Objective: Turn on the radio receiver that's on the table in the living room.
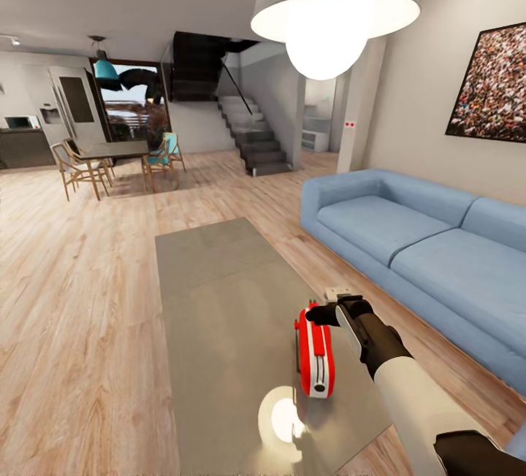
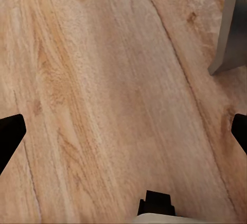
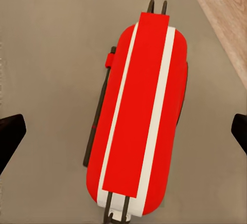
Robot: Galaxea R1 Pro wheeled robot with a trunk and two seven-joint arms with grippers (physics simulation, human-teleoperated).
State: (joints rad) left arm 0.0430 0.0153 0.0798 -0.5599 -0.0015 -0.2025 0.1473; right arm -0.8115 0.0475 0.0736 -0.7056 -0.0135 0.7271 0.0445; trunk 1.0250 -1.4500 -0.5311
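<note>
An open-plan living room with a light wood plank floor (image 1: 80, 301) and beige walls stretches back to a grey staircase (image 1: 252, 136) and a dark-topped dining table with wooden chairs (image 1: 109, 158). A large white dome pendant lamp (image 1: 332, 9) hangs overhead, and its glare reflects on the near end of the long low coffee table with a glossy grey-beige top (image 1: 219, 293). Bare table surface runs far ahead of the small red radio receiver with white side stripes (image 1: 315, 350), which stands near the table's right edge, toward its near end. A strip of floor separates that edge from the blue sectional sofa (image 1: 416, 242) along the right wall; wide open floor lies to the table's left. A framed crowd photograph (image 1: 493, 85) hangs above the sofa. The right gripper (image 1: 321, 313), black on a white arm, hovers at the radio's far top end; its wrist camera looks down on the radio with the dark fingertips (image 3: 11, 136) spread wide on either side, not touching it. A thin dark antenna lies along one side of the radio. The left gripper (image 2: 123, 134) is spread apart over bare floor beside a grey table corner (image 2: 231, 33). No readable writing or brand appears anywhere.
</note>
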